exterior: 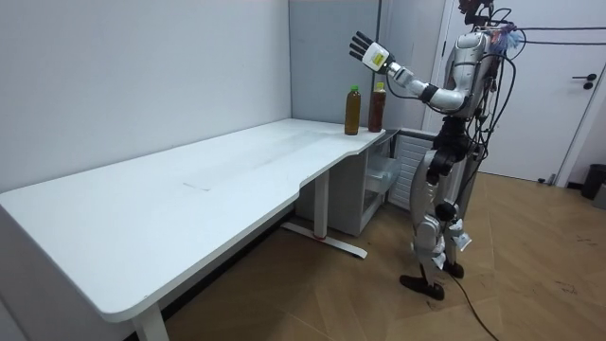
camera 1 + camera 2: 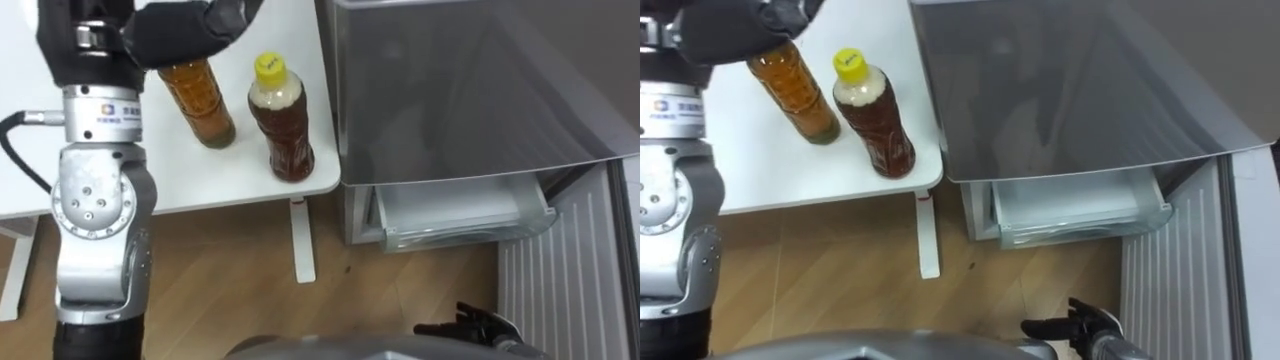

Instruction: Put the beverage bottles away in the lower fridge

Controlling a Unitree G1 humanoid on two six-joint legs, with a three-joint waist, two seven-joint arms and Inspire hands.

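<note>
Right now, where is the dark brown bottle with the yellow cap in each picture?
Left eye view: the dark brown plastic bottle with the yellow cap stands upper middle, on the white table's right corner.
Right eye view: the bottle is upper left, on that corner.
Room view: top middle, the darker, right one of two bottles.
Shared landmark: the lighter amber bottle standing beside it.

Silver-jointed arm, black left hand [image 2: 180,35], dark cable.
</note>
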